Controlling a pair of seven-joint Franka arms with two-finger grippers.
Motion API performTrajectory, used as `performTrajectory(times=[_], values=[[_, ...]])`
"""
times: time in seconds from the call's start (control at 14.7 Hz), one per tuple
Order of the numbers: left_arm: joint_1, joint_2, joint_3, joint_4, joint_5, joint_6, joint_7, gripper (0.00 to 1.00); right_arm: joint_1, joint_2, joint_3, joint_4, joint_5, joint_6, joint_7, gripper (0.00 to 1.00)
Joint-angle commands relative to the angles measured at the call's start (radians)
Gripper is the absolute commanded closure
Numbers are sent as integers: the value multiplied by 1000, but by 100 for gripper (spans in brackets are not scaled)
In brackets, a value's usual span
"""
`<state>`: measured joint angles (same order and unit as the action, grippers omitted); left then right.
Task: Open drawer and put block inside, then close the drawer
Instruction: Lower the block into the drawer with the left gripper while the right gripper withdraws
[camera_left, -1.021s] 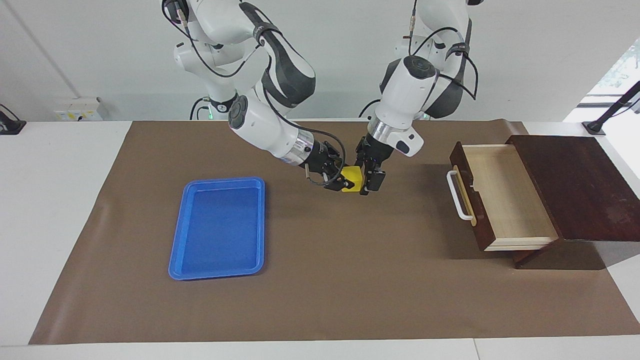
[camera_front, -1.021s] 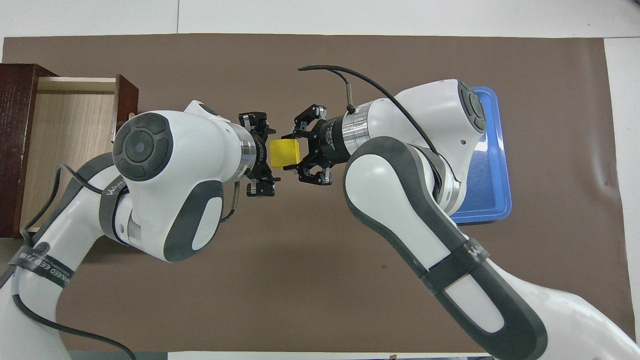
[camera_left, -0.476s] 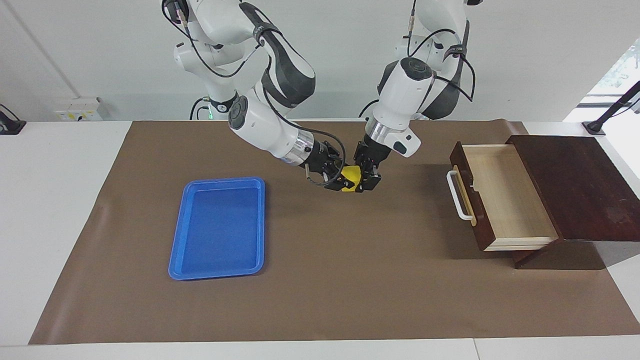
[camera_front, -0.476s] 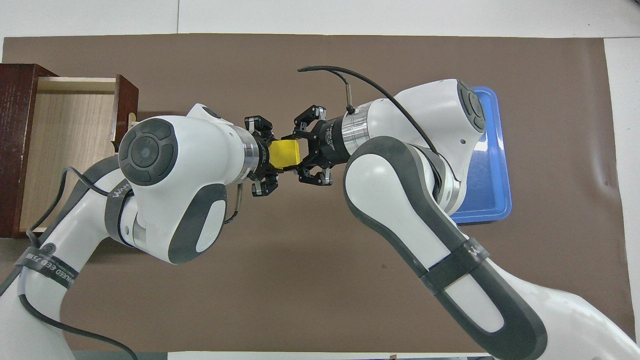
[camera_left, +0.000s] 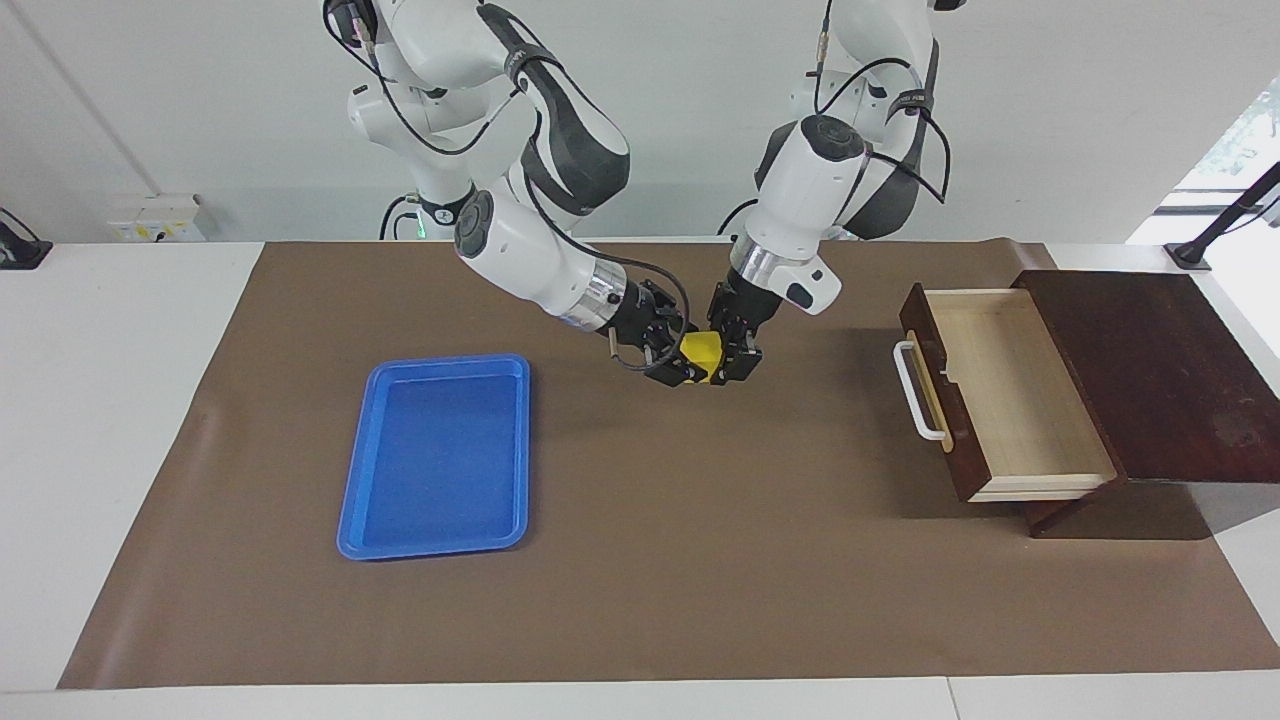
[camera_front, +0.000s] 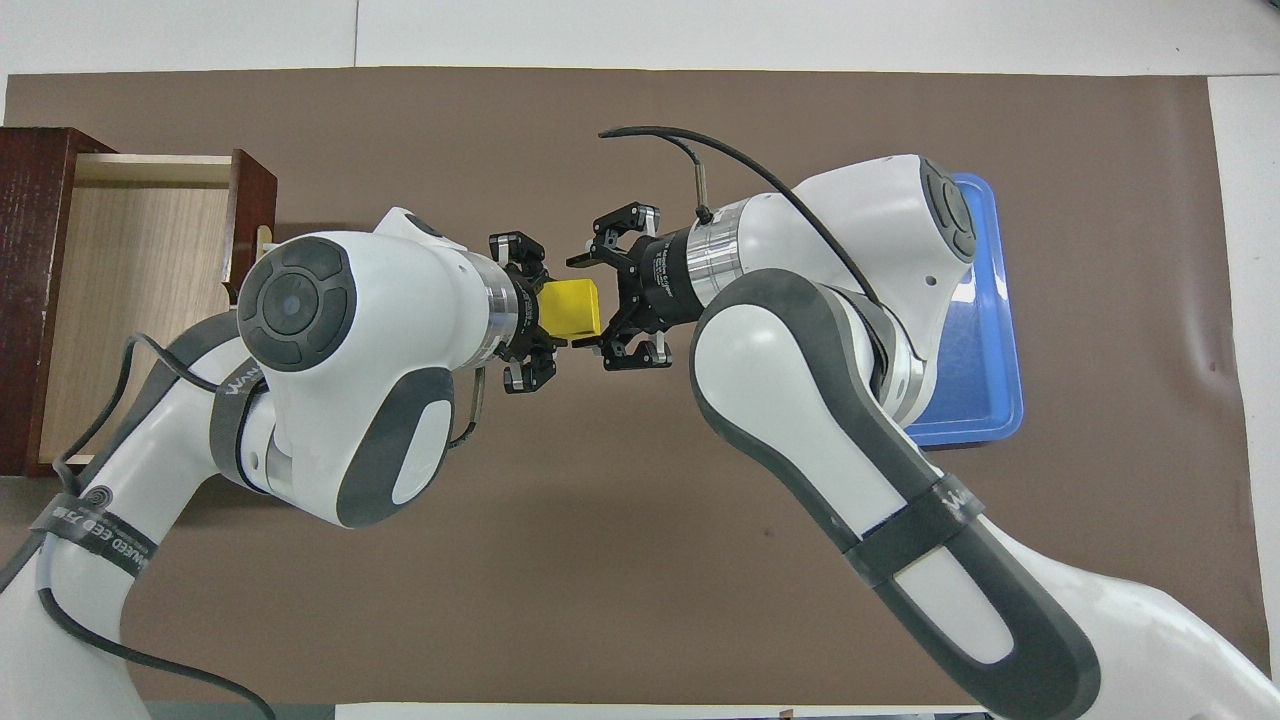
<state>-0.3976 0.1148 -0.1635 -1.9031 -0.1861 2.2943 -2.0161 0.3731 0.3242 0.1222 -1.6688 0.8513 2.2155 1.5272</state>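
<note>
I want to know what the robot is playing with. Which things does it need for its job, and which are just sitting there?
Needed:
the yellow block, held up between the left gripper and the right gripper
the open drawer, waiting for the block

Just sitting there:
the blue tray
the brown mat

Both arms reaching in to meet above the middle of the surface, nearer the robots' edge. Left end effector (camera_left: 728, 362) angled down from a bent wrist, fingers closed on the yellow block (camera_left: 702, 350). Right end effector (camera_left: 675, 358) coming in low from the right arm's end, wrist tilted about halfway down, fingers spread apart on either side of that block (camera_front: 570, 308).
</note>
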Motion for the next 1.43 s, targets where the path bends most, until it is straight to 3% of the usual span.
performTrajectory(times=[0.0,0.34,0.48,0.88,1.02,1.23,1.29,1.36], values=[[15,-20,21,10,-16,-25,39,100,-13,1,1,15,18,-10,14,0],[280,-73,25,90,-16,-306,379,100,-86,-25,-7,17,-3,-94,-1,0],[405,-95,25,91,-16,-354,535,100,-141,-45,-6,26,-59,-152,-30,0],[646,-89,27,50,5,-290,611,100,-299,-71,-7,119,-312,-506,-482,0],[658,-84,27,-19,101,-236,609,100,-324,-94,-7,138,-444,-607,-722,0],[675,-99,27,-108,106,-179,608,98,-341,-142,-7,136,-612,-660,-1037,0],[675,-101,27,-113,106,-182,611,72,-347,-157,-7,133,-661,-666,-1138,0],[674,-101,25,-113,106,-187,614,33,-355,-172,-7,130,-711,-666,-1232,0]])
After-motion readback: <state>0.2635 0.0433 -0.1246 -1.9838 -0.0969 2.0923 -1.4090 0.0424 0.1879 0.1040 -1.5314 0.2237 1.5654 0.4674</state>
